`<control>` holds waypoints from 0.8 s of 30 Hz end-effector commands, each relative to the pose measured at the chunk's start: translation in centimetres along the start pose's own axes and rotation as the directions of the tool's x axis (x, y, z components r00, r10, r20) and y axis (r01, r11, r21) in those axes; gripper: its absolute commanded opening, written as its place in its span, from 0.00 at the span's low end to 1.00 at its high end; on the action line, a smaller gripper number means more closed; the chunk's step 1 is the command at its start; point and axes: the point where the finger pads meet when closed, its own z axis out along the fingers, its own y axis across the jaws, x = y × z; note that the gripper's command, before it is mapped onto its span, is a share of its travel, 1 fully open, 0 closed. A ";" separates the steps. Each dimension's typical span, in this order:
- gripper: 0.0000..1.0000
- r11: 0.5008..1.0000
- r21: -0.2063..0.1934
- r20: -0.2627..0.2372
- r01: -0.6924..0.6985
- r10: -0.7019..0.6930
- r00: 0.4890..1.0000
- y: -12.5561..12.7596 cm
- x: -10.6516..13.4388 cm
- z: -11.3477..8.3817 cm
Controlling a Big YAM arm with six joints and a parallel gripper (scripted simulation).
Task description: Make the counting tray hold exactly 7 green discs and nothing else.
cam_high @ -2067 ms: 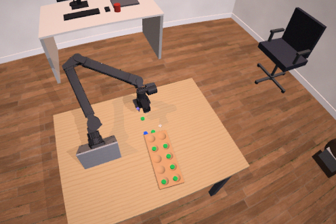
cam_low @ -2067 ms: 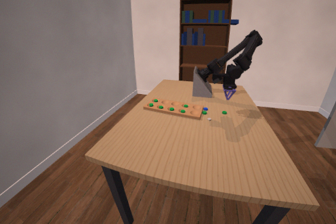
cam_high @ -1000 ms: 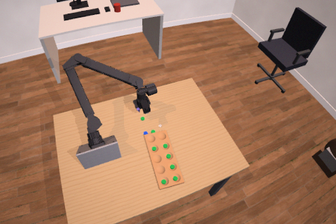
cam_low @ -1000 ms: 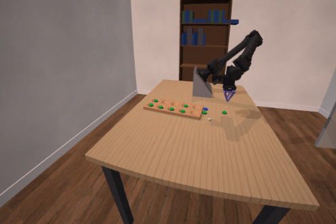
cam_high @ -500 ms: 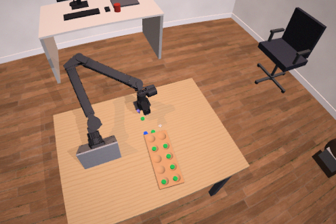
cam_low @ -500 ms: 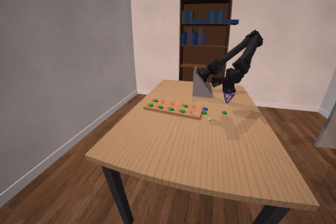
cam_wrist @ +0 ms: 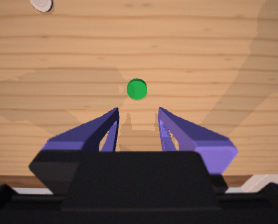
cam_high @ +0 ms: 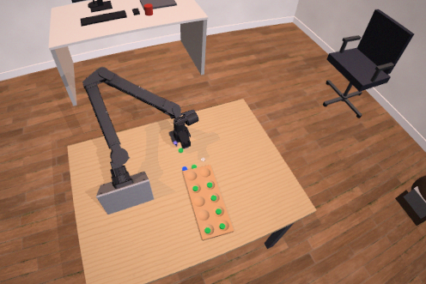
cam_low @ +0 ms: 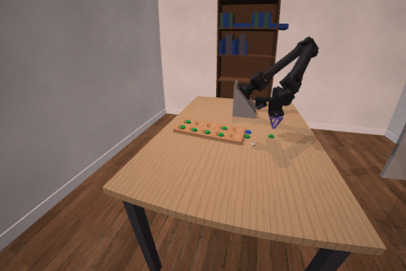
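The wooden counting tray point(cam_high: 208, 206) point(cam_low: 213, 138) lies flat on the table with several green discs in its pockets, such as one disc point(cam_high: 209, 184) point(cam_low: 220, 134); some pockets are empty. A loose green disc point(cam_high: 180, 150) point(cam_low: 271, 136) point(cam_wrist: 136, 89) lies on the table beyond the tray. My gripper point(cam_high: 175, 142) point(cam_low: 275, 124) point(cam_wrist: 138, 112) is open and empty; it hovers just short of that disc, fingers pointing down at the table. Another green disc point(cam_high: 194, 166) point(cam_low: 246, 136) lies on the table at the tray's end.
A blue disc point(cam_high: 185, 168) point(cam_low: 249, 132) lies beside the tray's end and a white disc point(cam_high: 203, 160) point(cam_low: 252, 144) point(cam_wrist: 41, 4) a little further off. The arm's grey base point(cam_high: 125, 195) point(cam_low: 244, 106) stands left of the tray.
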 end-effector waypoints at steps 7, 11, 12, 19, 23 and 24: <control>0.44 1.000 -0.005 0.003 -0.007 0.007 1.000 0.6 0.1 1.6; 0.44 1.000 0.002 0.006 -0.015 0.015 1.000 0.2 -0.2 2.4; 0.44 1.000 0.000 0.005 -0.012 0.012 1.000 0.4 -0.1 2.5; 0.44 1.000 0.002 0.006 -0.014 0.014 1.000 0.2 -0.2 3.3; 0.44 1.000 -0.001 0.004 -0.011 0.011 1.000 0.4 -0.1 3.8; 0.44 1.000 0.001 0.005 -0.013 0.013 1.000 0.3 -0.1 4.0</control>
